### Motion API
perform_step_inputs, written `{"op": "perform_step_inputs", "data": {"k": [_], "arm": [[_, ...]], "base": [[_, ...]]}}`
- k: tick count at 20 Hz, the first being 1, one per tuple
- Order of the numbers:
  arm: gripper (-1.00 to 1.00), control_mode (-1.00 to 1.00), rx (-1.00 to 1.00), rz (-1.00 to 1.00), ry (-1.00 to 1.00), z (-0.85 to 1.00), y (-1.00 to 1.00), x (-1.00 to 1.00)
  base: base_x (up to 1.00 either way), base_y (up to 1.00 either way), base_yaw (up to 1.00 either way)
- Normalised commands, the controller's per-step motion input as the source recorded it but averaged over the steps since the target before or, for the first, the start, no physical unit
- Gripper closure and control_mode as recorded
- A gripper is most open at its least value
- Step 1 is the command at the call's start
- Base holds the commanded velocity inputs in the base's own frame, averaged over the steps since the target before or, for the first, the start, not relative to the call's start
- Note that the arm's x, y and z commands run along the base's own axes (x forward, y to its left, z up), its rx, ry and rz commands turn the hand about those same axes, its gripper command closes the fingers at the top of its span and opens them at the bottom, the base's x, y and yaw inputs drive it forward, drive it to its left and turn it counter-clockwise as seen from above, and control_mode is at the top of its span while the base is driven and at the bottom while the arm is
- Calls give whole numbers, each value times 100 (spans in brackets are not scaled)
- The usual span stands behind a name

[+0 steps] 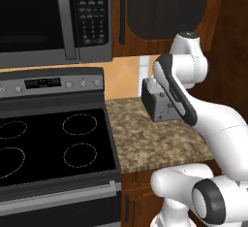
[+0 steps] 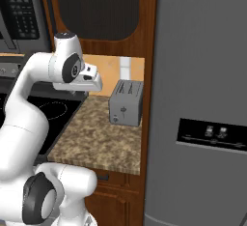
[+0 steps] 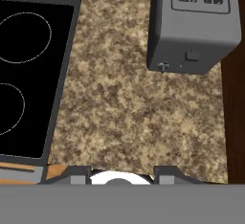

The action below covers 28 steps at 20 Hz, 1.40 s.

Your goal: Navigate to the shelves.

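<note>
The shelves, a thin dark brown wall board, are out of view. My gripper (image 3: pixel 122 174) hangs over the speckled granite counter (image 3: pixel 129 108) and points down at it. Its two finger tips (image 3: pixel 79 175) stand wide apart, open, with nothing between them. In the right base view the hand (image 2: pixel 90 82) sits left of a grey toaster (image 2: pixel 126 103), above the counter's edge by the stove.
A black glass cooktop (image 1: pixel 58 143) lies left of the counter, with a microwave (image 1: pixel 48 17) above it. The toaster (image 3: pixel 194 27) stands at the counter's back right. A grey fridge (image 2: pixel 202 99) closes off the right side. Dark wood cabinets (image 1: pixel 160 8) hang overhead.
</note>
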Motion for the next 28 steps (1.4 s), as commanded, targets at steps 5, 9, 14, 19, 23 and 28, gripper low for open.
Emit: {"op": "perform_step_inputs", "data": {"k": [5, 9, 14, 19, 23, 28], "arm": [[-100, -100, 0, 0, 0, 0, 0, -30], [-100, -100, 0, 0, 0, 0, 0, -64], [-100, -100, 0, 0, -1, -1, 0, -59], [-100, -100, 0, 0, -2, -2, 0, -52], [-100, -100, -1, 6, -8, -9, 1, -54], [-100, 100, 0, 0, 0, 0, 0, 0]], "base": [[0, 0, 0], [0, 0, 0], [0, 0, 0], [0, 0, 0], [0, 0, 0], [-58, 8, 18]]}}
